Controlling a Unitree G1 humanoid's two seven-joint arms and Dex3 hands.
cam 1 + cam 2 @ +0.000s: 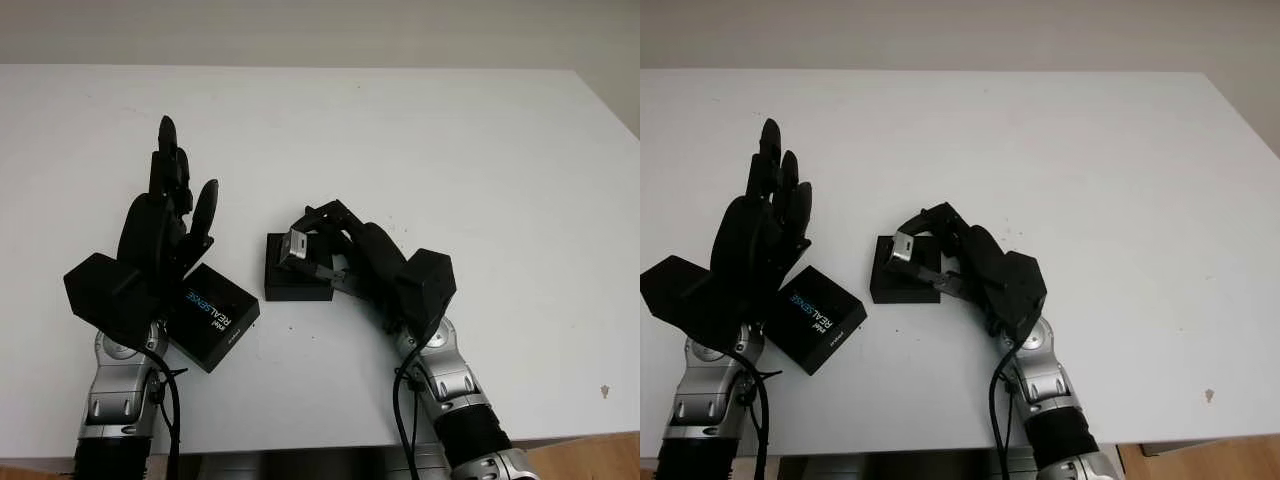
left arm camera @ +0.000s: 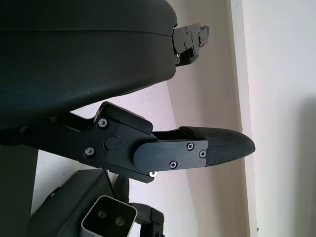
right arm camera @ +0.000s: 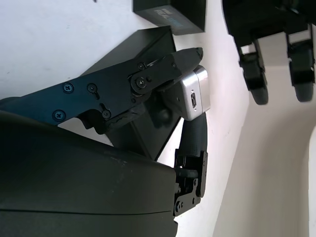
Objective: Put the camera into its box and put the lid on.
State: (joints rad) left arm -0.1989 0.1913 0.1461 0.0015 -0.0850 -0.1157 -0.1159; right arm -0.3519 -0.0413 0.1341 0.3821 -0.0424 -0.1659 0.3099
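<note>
Camera [image 1: 297, 245], small and silver, sits pinched in the right hand [image 1: 345, 255], held just above the black box [image 1: 292, 281] near table centre. Seen from the right wrist, a port on the camera's end face points outward, with fingers [image 3: 168, 64] clamped over its top. Whether the camera touches the box yet, I cannot tell; it looks tilted, not seated.

Lid [image 1: 210, 316], black with "REALSENSE" printed on it, lies flat on the white table [image 1: 450, 150] at about 8 o'clock from the box, a short gap between them. It is untouched.

Left hand [image 1: 165, 225] is raised over the far end of the lid, at 9 o'clock from the box, open and holding nothing.

Progress, as I judge it: pickup done, placement under way. Left to do: lower the camera level into the box, release, then fetch the lid and press it on. Roughly a third through.
</note>
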